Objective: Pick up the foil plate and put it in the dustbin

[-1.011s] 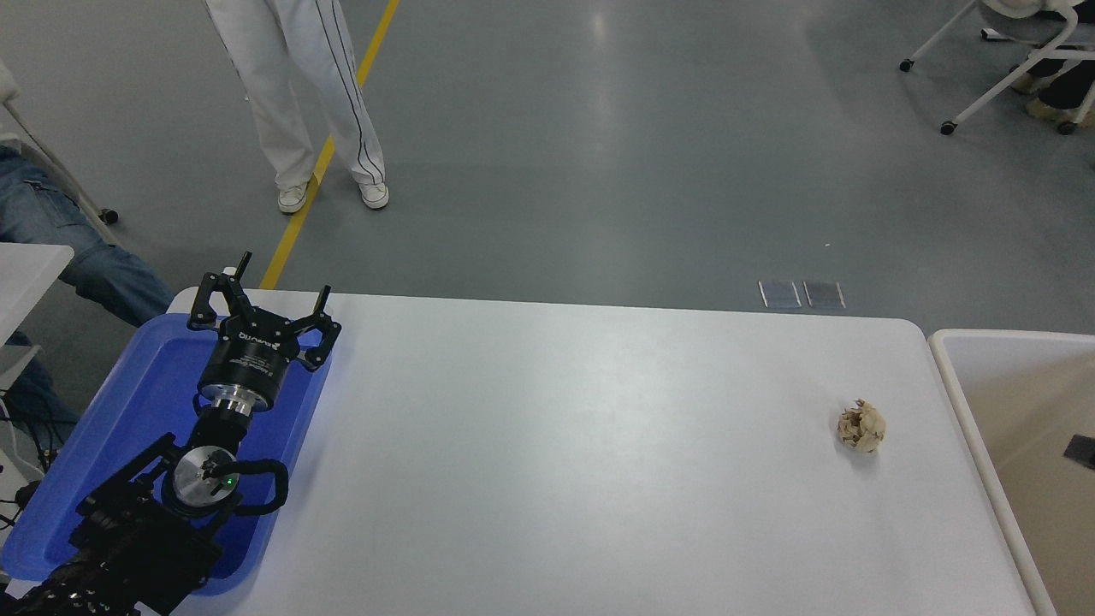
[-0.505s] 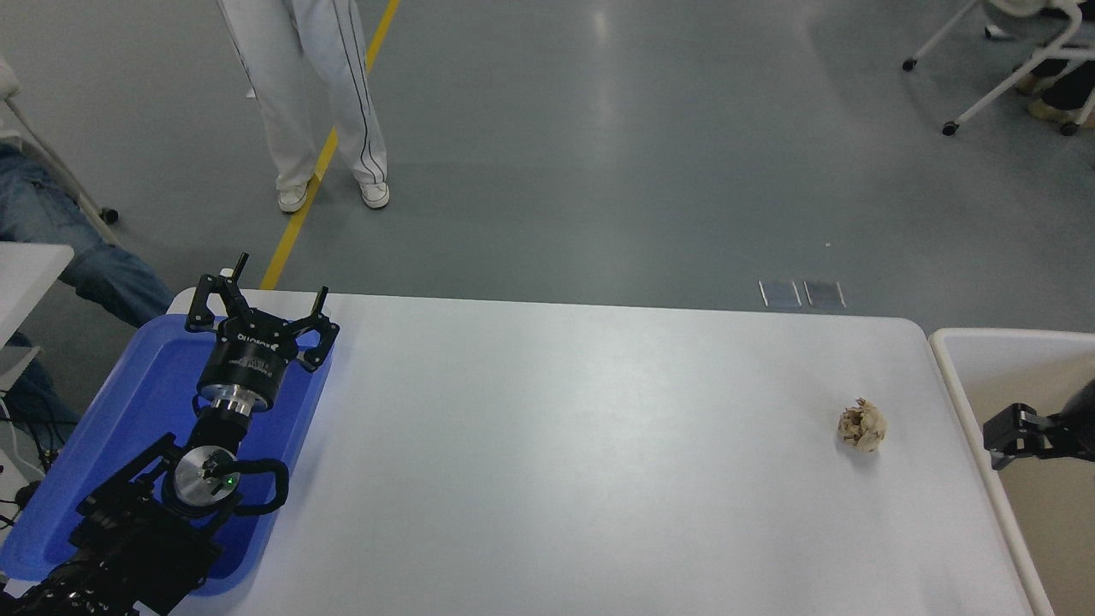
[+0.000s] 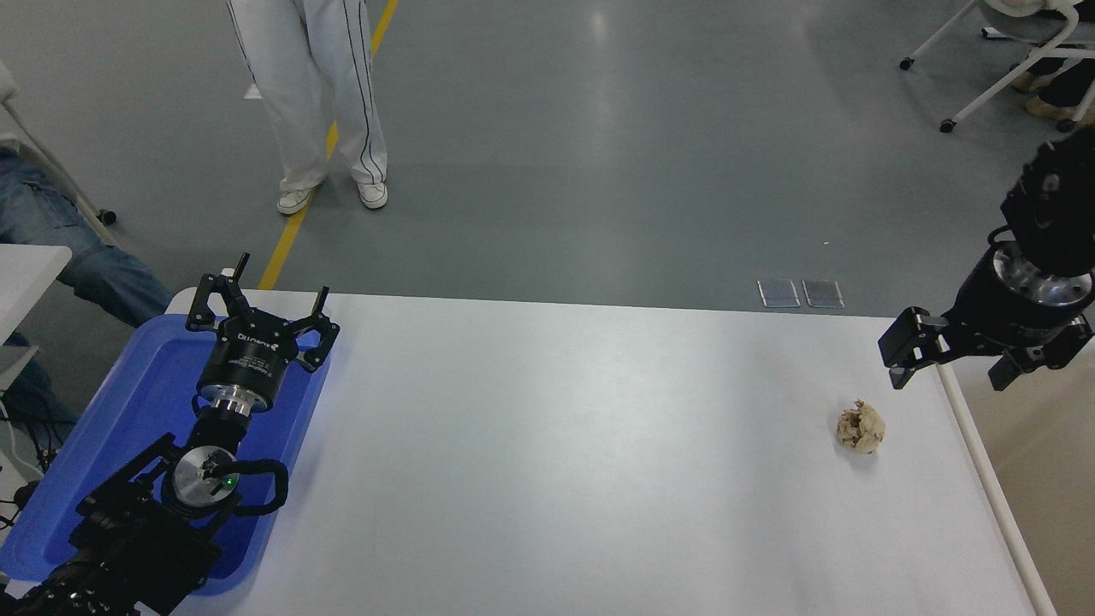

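The foil plate is out of view. The dustbin (image 3: 992,479), cream-white with a beige inside, stands against the table's right end, partly cut off by the picture's edge. My right gripper (image 3: 951,370) hangs open above the bin's near rim at the table's far right corner, fingers pointing down, with nothing between them. My left gripper (image 3: 281,281) is parked open over the blue tray at the lower left.
A small crumpled tan paper ball (image 3: 861,427) lies on the white table (image 3: 556,445) just below and left of the right gripper. A flat blue tray (image 3: 145,402) sits at the table's left end. A person in white trousers (image 3: 312,94) stands beyond the far left corner.
My right arm has come in from the right edge and risen up and left, from inside the bin's outline to above its rim. The left arm has not moved.
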Controlling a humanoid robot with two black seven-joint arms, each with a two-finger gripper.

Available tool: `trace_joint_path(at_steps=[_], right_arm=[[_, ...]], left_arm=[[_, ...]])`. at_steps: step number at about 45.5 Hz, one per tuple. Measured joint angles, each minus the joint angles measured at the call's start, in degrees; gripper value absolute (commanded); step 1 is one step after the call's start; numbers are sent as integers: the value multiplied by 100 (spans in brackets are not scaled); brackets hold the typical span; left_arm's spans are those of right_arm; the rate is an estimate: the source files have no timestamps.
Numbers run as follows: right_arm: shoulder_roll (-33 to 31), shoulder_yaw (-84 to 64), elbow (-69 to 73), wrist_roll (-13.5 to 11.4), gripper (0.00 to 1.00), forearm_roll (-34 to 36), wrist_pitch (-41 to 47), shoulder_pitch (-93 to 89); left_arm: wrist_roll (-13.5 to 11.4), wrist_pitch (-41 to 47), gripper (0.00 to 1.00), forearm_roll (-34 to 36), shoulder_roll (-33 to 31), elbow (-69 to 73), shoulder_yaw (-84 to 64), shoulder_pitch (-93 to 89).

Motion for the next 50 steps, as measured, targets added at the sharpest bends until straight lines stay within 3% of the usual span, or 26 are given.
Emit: trace_joint_path(at_steps=[20,50], right_arm=[[98,270,70,0,100,5,50,1018],[750,-138,98,0,100,0,57,1443]], left_arm=[[0,0,100,0,0,2,-3,0],[0,0,100,3,0,-4,-1,-5]])
